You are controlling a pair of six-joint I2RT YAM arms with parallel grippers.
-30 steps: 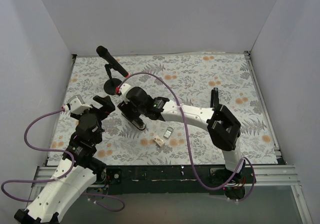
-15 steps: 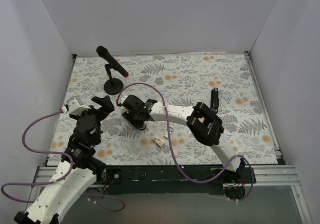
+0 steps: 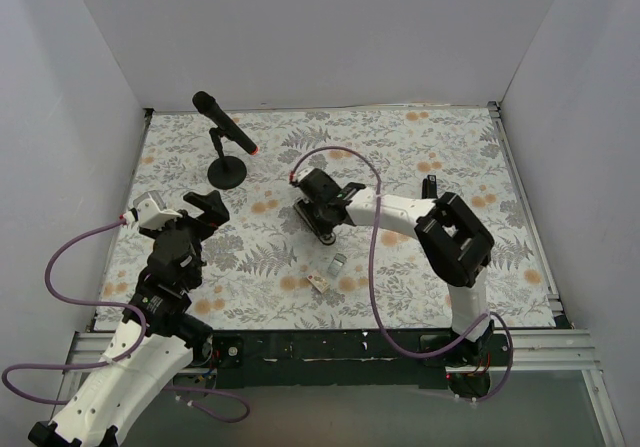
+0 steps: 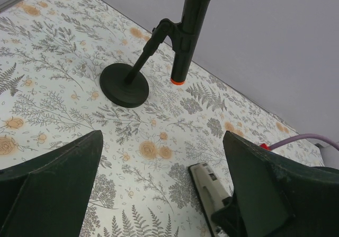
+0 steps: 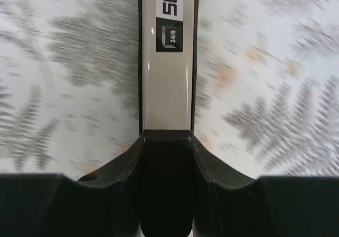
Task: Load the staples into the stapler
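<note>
From the overhead camera I saw the stapler (image 3: 324, 234) lying near the middle of the flowered table (image 3: 450, 157), its length running from 11 to 5 o'clock. The right claw (image 3: 318, 217) sat directly over it, with the right arm stretched in from 4 o'clock. The silvery staple block (image 3: 337, 263) lay just off the stapler's near end, at 5 o'clock from it, not touching. The small cardboard box (image 3: 318, 283) rested near the block, at 7 o'clock from it. A black microphone (image 3: 222, 124) on its round stand (image 3: 227, 173) stood well apart, at 10 o'clock from the stapler. The left claw (image 3: 205, 210) hung over the table's left side with its jaws wide and nothing between them.

On the left wrist camera, the left claw (image 4: 163, 141) was spread wide, a finger (image 4: 53, 184) at each lower corner and bare table between them. The microphone (image 4: 185, 30) and stand (image 4: 124, 86) stood at 12 o'clock. One end of the stapler (image 4: 207, 183) showed at 4 o'clock, beside the right-hand finger. A purple cable (image 4: 296, 139) crossed at 3 o'clock.

On the right wrist camera, the stapler (image 5: 168, 88) ran straight up toward 12 o'clock, marked "50" and "24/8". The right claw (image 5: 167, 147) was narrowed onto its black rear end, a finger (image 5: 106, 189) pressed against each side. The stapler looked sharp while the table was blurred.
</note>
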